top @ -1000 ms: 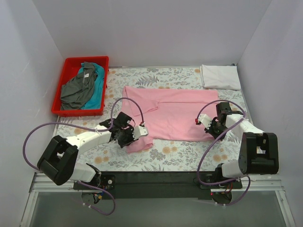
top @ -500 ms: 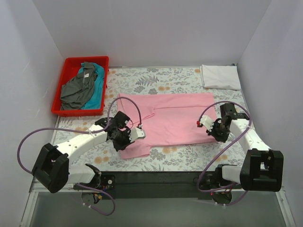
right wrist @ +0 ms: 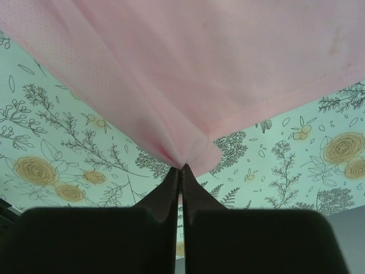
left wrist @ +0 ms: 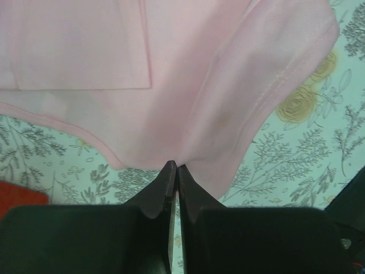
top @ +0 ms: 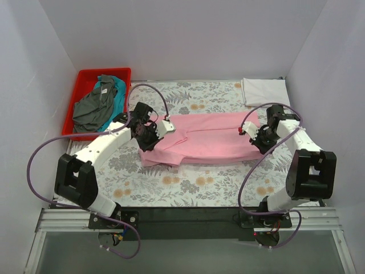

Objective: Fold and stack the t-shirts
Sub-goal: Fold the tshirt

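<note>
Lying in the red plastic bin point(top: 82, 77), left of the light pink cloth t-shirt point(top: 211, 137), are a dark grey t-shirt point(top: 91, 108) and a teal t-shirt point(top: 117, 114). The left claw point(left wrist: 174, 165) is closed tight on the pink shirt's left edge. The shirt lies in a long band on the floral-clothed bench point(top: 199, 188). The right claw point(right wrist: 181, 168) is clamped on its right edge. A folded white t-shirt point(top: 265, 92) lies beyond its right end.

Half-folded pink t-shirt point(top: 208, 140), centre. Folded white t-shirt point(top: 265, 92), far right. Crumpled dark grey t-shirt point(top: 91, 108) over teal t-shirt point(top: 117, 111), far left.
</note>
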### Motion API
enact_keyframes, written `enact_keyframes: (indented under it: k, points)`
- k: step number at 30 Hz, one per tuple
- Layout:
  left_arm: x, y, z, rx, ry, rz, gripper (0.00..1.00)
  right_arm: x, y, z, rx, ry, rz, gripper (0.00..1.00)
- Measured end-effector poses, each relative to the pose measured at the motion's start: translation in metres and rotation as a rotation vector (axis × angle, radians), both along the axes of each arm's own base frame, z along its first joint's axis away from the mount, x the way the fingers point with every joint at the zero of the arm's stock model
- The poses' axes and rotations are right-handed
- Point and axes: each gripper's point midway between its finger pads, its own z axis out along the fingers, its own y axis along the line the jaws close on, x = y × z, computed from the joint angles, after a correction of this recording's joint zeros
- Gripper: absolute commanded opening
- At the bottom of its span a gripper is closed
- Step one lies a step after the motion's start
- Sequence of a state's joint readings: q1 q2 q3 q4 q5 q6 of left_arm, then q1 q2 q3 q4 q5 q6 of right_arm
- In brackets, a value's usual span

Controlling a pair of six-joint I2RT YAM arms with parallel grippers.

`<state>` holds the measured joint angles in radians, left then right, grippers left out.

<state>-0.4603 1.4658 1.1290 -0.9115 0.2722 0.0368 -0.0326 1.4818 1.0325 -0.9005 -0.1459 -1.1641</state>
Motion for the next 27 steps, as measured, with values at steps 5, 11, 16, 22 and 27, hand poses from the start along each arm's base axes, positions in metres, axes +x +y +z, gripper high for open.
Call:
enact_keyframes:
  k: [5,11,16,22,27]
  points:
    - [0.039,0.001,0.000,0.005,-0.014,0.020,0.00,0.018,0.000,-0.005,0.004,0.029,0.000,0.01]
    - [0.066,-0.001,-0.015,0.022,0.002,0.011,0.00,0.041,0.000,-0.007,0.009,0.032,0.001,0.01]
    - [0.083,-0.005,-0.021,0.026,-0.001,0.000,0.00,0.057,-0.001,-0.011,0.008,0.040,0.004,0.01]
    - [0.101,-0.008,-0.020,0.025,-0.020,-0.008,0.00,0.068,-0.001,-0.016,0.007,0.047,0.008,0.01]
    - [0.113,-0.005,-0.022,0.026,-0.029,-0.002,0.00,0.075,-0.002,-0.015,0.006,0.037,0.014,0.01]
